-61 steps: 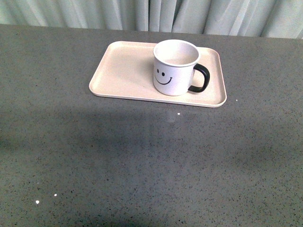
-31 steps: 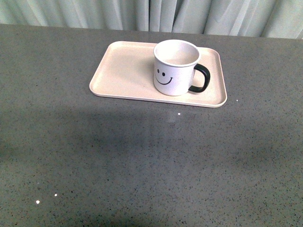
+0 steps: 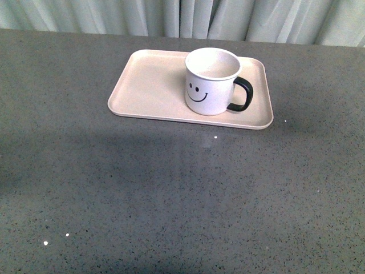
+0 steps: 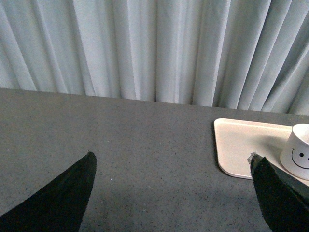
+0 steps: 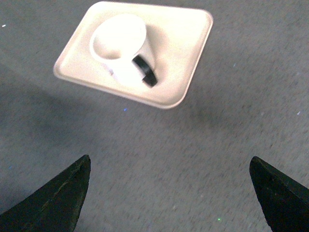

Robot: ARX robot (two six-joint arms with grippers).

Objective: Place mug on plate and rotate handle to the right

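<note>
The white mug (image 3: 210,83) with a black smiley face stands upright on the right half of the pale pinkish-beige plate (image 3: 148,85). Its black handle (image 3: 241,94) points right. Neither gripper shows in the front view. In the left wrist view my left gripper (image 4: 173,162) is open and empty over bare table, with the plate (image 4: 241,145) and the mug (image 4: 298,153) off to one side. In the right wrist view my right gripper (image 5: 170,164) is open and empty, apart from the plate (image 5: 183,43), the mug (image 5: 120,48) and its handle (image 5: 145,70).
The grey speckled table (image 3: 171,194) stretches around the plate. Pale pleated curtains (image 3: 182,17) hang behind the table's far edge, also seen in the left wrist view (image 4: 154,48).
</note>
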